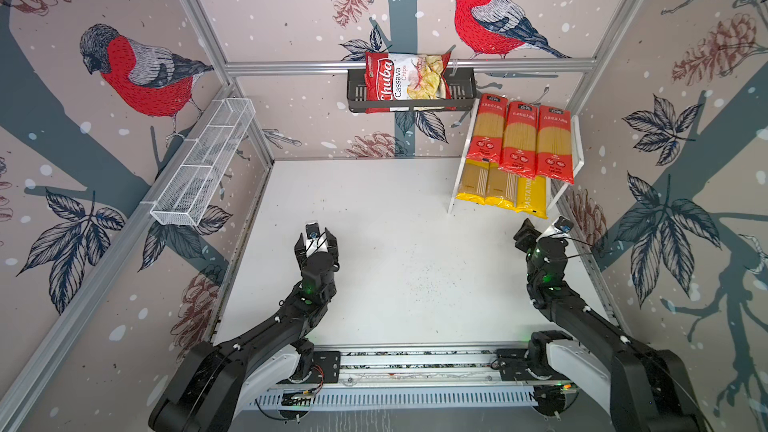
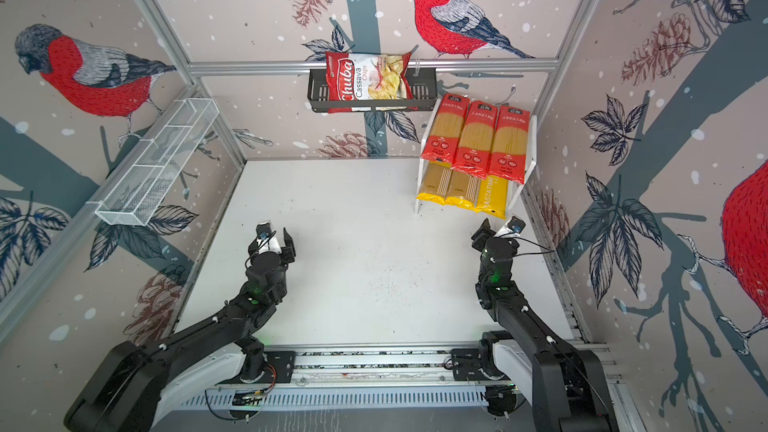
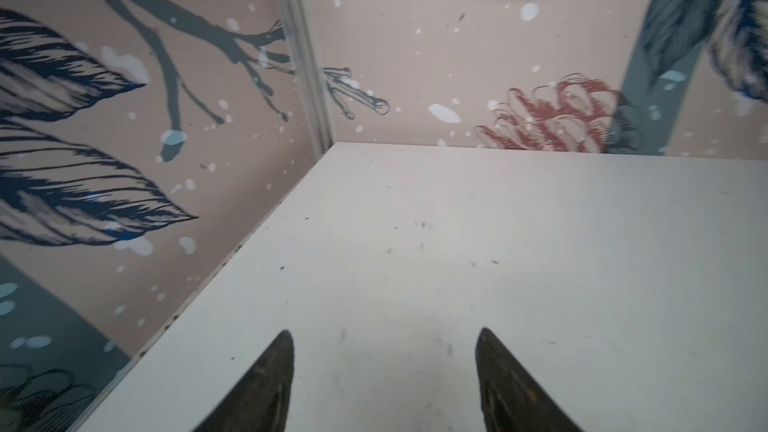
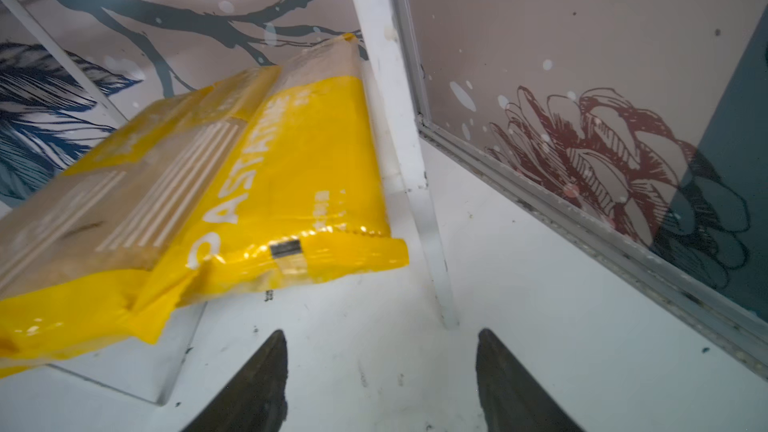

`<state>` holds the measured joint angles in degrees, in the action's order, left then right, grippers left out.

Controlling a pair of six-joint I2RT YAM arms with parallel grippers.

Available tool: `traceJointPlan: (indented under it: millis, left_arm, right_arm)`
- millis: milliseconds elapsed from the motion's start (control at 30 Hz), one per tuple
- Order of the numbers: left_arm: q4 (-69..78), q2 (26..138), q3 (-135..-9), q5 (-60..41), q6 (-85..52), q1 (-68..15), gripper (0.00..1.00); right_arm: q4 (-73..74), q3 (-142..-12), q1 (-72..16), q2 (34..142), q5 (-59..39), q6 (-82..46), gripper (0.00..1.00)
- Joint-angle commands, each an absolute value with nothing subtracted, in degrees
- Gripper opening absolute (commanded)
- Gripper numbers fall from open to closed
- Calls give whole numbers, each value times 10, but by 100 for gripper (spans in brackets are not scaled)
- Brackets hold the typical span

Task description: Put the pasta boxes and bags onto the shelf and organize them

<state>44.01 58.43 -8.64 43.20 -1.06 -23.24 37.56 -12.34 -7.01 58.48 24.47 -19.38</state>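
Red spaghetti packets (image 1: 519,139), three, laid side by side on upper board of white shelf (image 4: 395,118). Three yellow packets (image 1: 500,193) laid on lower board, front ends overhanging. Left gripper (image 3: 384,334) held spread above table (image 3: 498,222), nothing gripped. Right gripper (image 4: 382,332) likewise spread and empty, pointed at shelf leg, near yellow packets.
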Motion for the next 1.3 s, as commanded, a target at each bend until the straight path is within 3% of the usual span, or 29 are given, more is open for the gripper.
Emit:
traceJointPlan:
  millis: [0,267,600,967,1200,1267]
  left_arm:
    - [571,613,-62,377,-1,-184,68]
    - [779,738,-32,246,0,-109,69]
    - [915,850,-31,194,20,-67,69]
    - [948,915,-47,196,21,-65,69]
    - [876,903,-74,217,3,-60,72]
    - [824,898,-95,227,-10,-54,72]
  right_arm:
    - [490,-112,-65,620,281,-162,71]
    - [622,-94,-46,715,248,-98,70]
    - [718,-58,14,753,213,-130,71]
    - [718,-69,28,776,174,-130,73]
    - [864,-50,11,868,134,-85,78]
    - [840,-56,7,862,143,-85,79]
